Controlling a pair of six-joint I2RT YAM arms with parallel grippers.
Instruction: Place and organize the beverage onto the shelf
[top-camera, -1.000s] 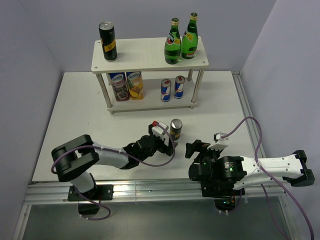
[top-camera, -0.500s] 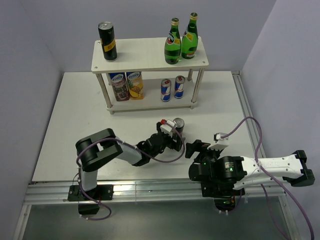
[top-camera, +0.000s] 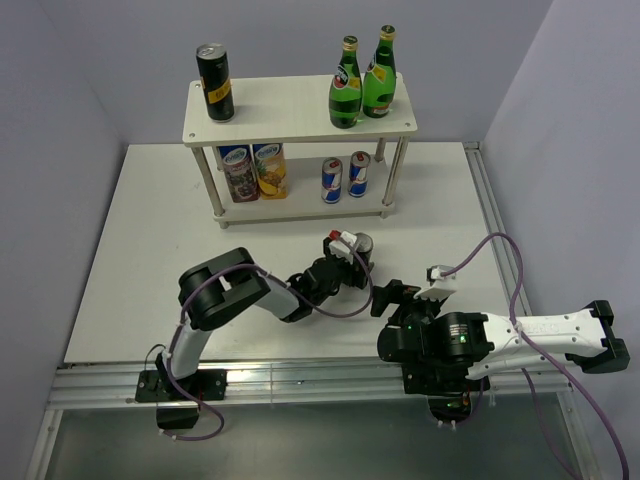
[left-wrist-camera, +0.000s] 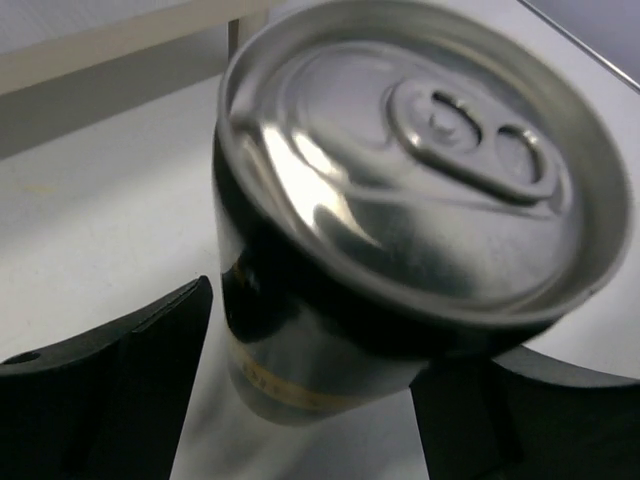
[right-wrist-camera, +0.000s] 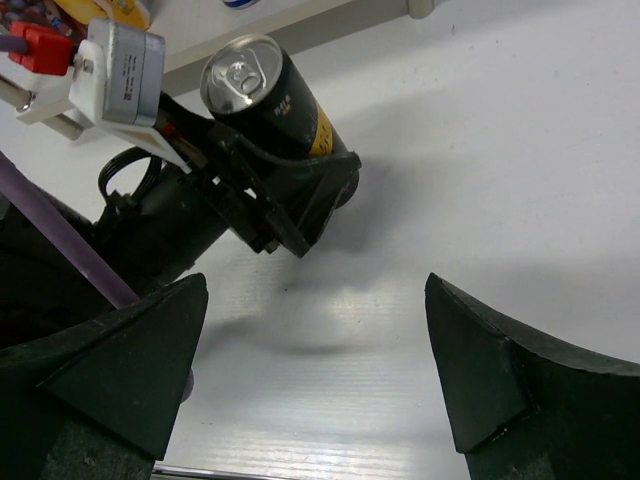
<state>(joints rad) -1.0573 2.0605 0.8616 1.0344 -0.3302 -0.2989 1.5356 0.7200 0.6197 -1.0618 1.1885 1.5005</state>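
A dark can with a yellow-gold label (top-camera: 362, 246) stands on the table in front of the shelf (top-camera: 290, 112); it fills the left wrist view (left-wrist-camera: 400, 200) and shows in the right wrist view (right-wrist-camera: 275, 100). My left gripper (top-camera: 358, 263) has its jaws on either side of the can's lower part (left-wrist-camera: 310, 400), with a gap showing on the left side. My right gripper (top-camera: 395, 297) is open and empty just right of the can. On the shelf top stand another dark can (top-camera: 215, 85) and two green bottles (top-camera: 346, 88) (top-camera: 379, 78). Two blue-and-silver cans (top-camera: 332, 180) (top-camera: 359, 174) stand on the lower board.
Two colourful printed cans (top-camera: 240, 172) (top-camera: 270, 170) stand at the lower board's left. A purple cable (top-camera: 500, 250) loops over the table at the right. Grey walls close in the back and sides.
My left arm has reached further right and forward, bringing its jaws around the dark can. The can has shifted slightly right and back. The right arm has not moved.
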